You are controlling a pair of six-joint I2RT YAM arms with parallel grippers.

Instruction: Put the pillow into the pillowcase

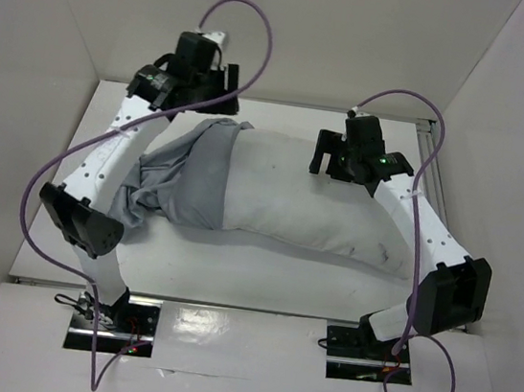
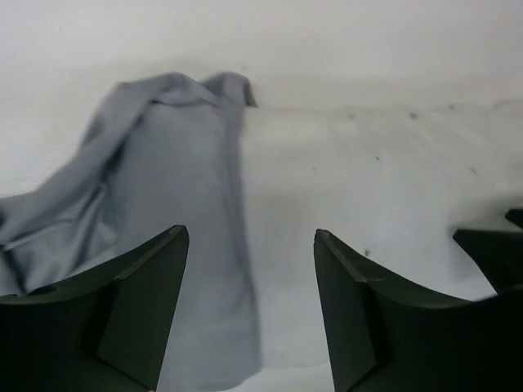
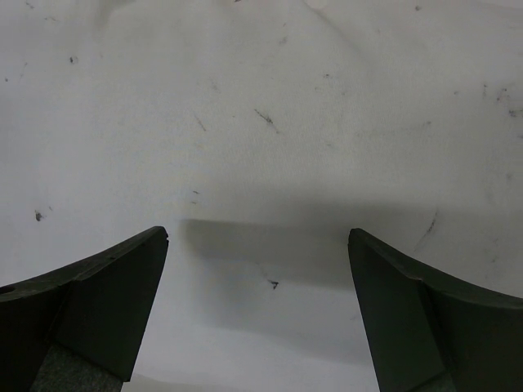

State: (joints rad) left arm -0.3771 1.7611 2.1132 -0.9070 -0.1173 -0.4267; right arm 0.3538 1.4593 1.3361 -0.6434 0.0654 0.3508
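The pillow (image 1: 309,207) lies lengthwise across the surface (image 1: 261,278). Its left end is already inside the pillowcase (image 1: 191,182), and the larger right part is bare. I judge it light but bulky and squashy. It would sag and fold if I lifted it by 1 corner, so I would pinch a thick bunch at the bare end, or press there to push it in.

The pillowcase is thin, limp and wrinkled, with slack folds bunched at the left. I expect it to slip back unless I grip the hem of its mouth, where grey meets white.

My left end effector (image 2: 249,237) hangs by the far side of that grey edge, fingers apart, holding nothing. My right end effector (image 3: 257,237) hovers over the bare white fabric, its 2 fingers spread wide and empty.
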